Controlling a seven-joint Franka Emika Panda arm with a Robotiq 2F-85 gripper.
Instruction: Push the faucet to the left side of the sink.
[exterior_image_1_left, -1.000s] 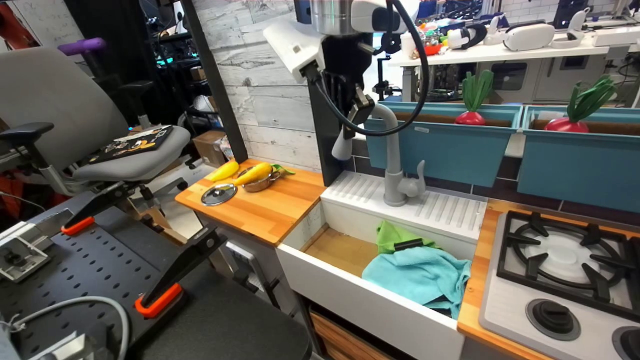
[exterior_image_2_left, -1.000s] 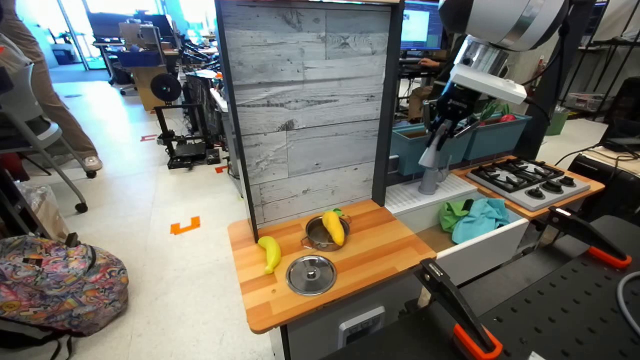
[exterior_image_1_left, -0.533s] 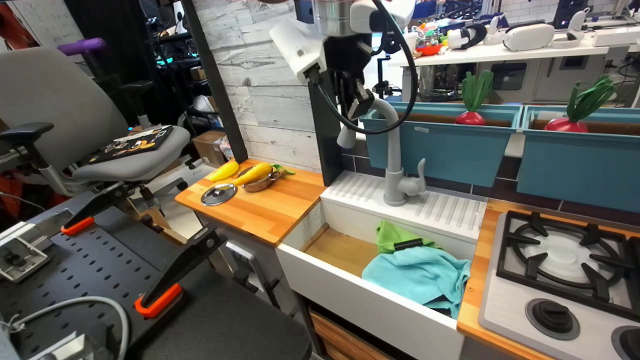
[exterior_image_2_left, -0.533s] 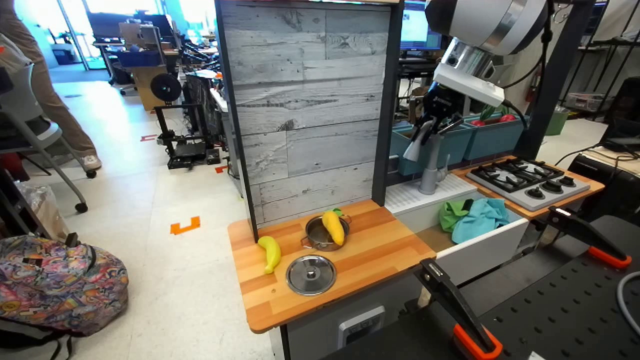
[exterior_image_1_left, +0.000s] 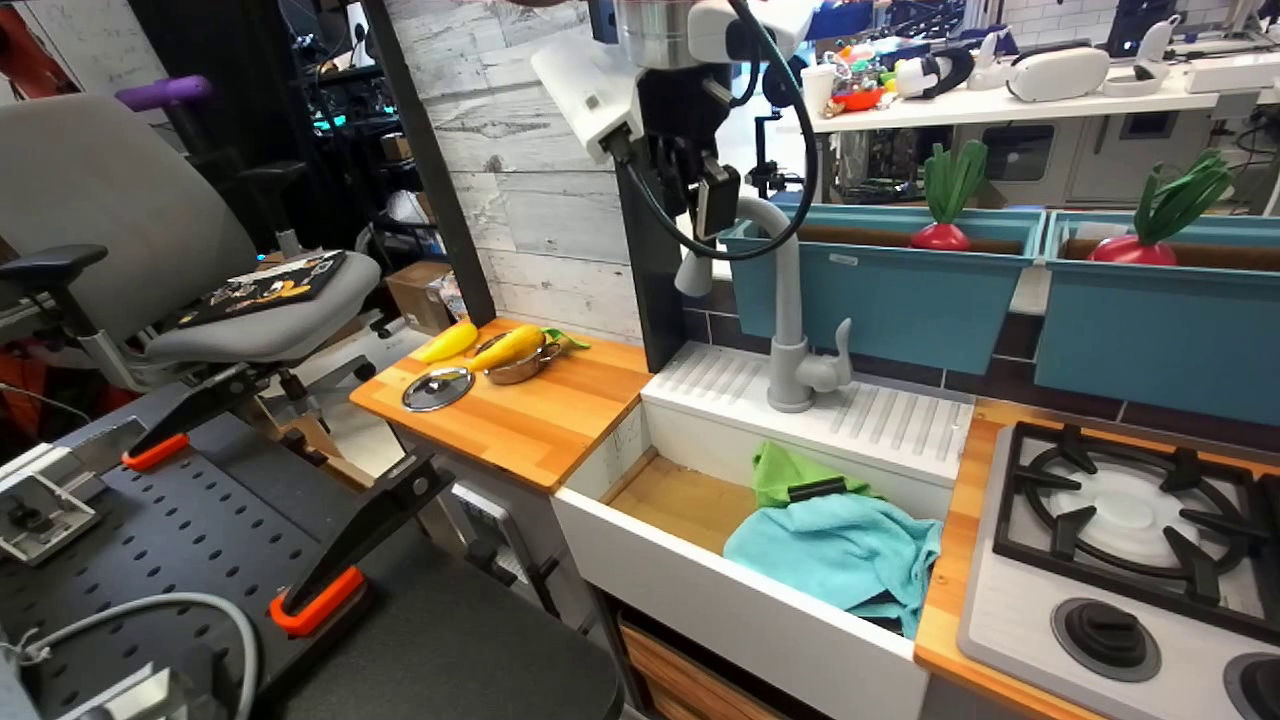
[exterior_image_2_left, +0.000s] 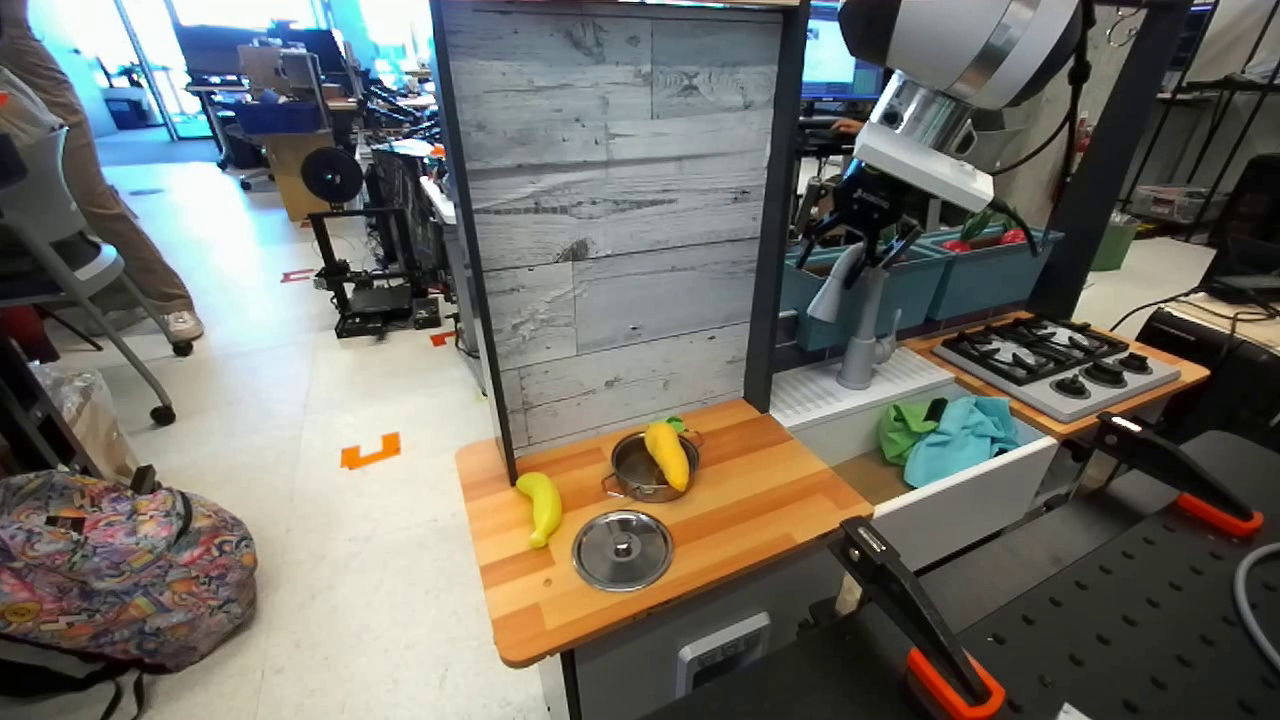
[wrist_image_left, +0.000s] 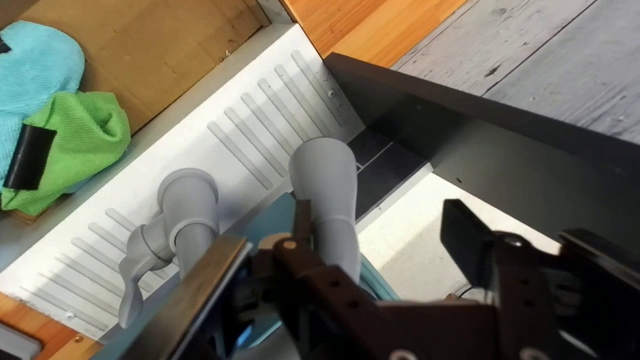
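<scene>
The grey faucet (exterior_image_1_left: 788, 300) rises from the ribbed rear rim of the white sink (exterior_image_1_left: 740, 612). Its arched spout (exterior_image_2_left: 834, 292) is turned toward the wooden counter side, with its head by the dark post. At the spout, my gripper (wrist_image_left: 382, 227) stands open, its two fingers well apart. In the wrist view the spout head (wrist_image_left: 324, 172) lies between them, close along the left finger; whether they touch I cannot tell. A wide gap separates it from the right finger (wrist_image_left: 462, 245). The gripper partly covers the top of the arch.
Teal planters (exterior_image_1_left: 880, 290) hang right behind the faucet. A dark post (exterior_image_1_left: 655, 280) and whitewashed panel (exterior_image_2_left: 620, 200) stand beside the spout. Green and blue cloths (exterior_image_1_left: 835, 545) lie in the sink. A pot (exterior_image_2_left: 640, 470) sits on the wooden counter, and a stove (exterior_image_1_left: 1120, 520) flanks the sink.
The spout swung toward the panel side along with my gripper in the earlier half second, then stayed put. Since then my fingers have spread apart, and the arm has shifted slightly the same way.
</scene>
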